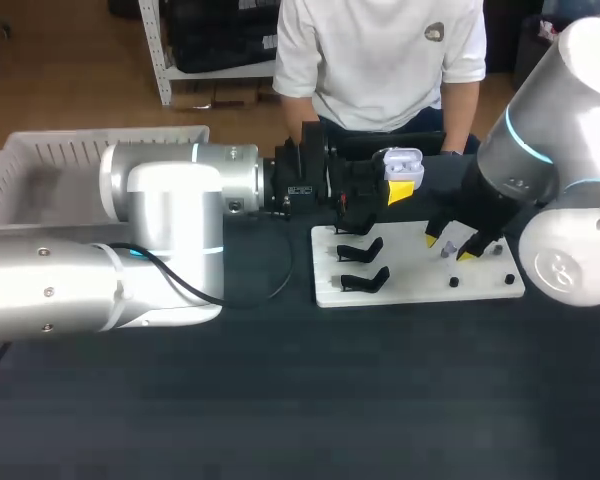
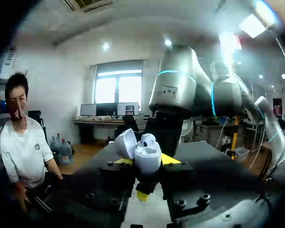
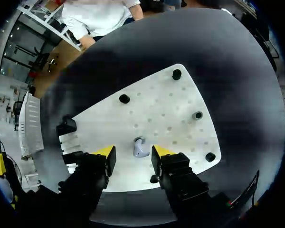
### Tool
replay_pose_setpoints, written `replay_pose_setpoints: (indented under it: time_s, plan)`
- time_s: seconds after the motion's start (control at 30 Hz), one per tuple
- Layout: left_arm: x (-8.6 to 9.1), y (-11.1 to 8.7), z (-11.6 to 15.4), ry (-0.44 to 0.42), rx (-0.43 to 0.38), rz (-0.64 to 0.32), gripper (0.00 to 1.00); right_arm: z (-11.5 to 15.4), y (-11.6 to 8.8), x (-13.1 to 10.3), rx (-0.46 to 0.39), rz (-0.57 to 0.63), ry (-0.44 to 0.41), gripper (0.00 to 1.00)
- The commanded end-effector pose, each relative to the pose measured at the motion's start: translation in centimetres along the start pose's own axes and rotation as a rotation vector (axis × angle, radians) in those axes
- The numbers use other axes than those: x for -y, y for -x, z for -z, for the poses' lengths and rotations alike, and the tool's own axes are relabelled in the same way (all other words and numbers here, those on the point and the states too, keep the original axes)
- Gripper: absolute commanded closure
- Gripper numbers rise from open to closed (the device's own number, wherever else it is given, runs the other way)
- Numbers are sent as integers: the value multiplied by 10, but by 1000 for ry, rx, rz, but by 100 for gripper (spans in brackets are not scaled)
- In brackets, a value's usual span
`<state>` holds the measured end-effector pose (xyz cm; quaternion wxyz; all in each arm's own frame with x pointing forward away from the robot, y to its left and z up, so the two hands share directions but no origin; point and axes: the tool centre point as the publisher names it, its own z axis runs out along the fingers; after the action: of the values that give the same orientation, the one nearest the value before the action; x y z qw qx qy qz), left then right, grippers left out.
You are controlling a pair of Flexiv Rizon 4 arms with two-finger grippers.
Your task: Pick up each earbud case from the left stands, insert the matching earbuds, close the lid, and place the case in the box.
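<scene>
A white earbud case [image 1: 401,160] with its lid open is held above the back of the table, my left gripper [image 1: 400,182] shut on it. In the left wrist view the case [image 2: 146,154] sits between the yellow tips of that gripper [image 2: 147,165], lid tipped back. A white earbud [image 3: 139,147] stands on the white board [image 3: 171,109]. My right gripper [image 3: 134,154] hangs low over it, one yellow tip on each side, with a small gap at each, so it is open. In the head view the right gripper [image 1: 450,248] is over the board's right half.
Three empty black stands [image 1: 363,250] [image 1: 366,281] sit on the board's left part [image 1: 325,290]. Several black pegs [image 3: 125,99] dot the board. A white slatted box [image 1: 40,165] stands at the back left, partly hidden by my left arm.
</scene>
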<state>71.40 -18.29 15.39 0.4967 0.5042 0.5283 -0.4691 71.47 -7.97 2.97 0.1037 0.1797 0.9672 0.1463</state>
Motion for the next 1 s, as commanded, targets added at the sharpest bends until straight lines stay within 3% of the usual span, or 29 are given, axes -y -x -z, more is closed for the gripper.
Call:
replay_pose_setpoints:
  time_s: [0.03, 0.7, 0.87, 1.0]
  plan:
    - [0, -1, -1, 2, 4, -2, 100, -2, 1, 1, 4, -5, -1, 53]
    - [0, -1, -1, 2, 4, -2, 100, -6, 3, 2, -4, -23, -1, 59]
    - [0, -1, -1, 2, 4, -2, 100, -6, 3, 1, -8, -23, -1, 77]
    - [0, -1, -1, 2, 4, -2, 100, -7, 3, 1, -7, -21, -3, 73]
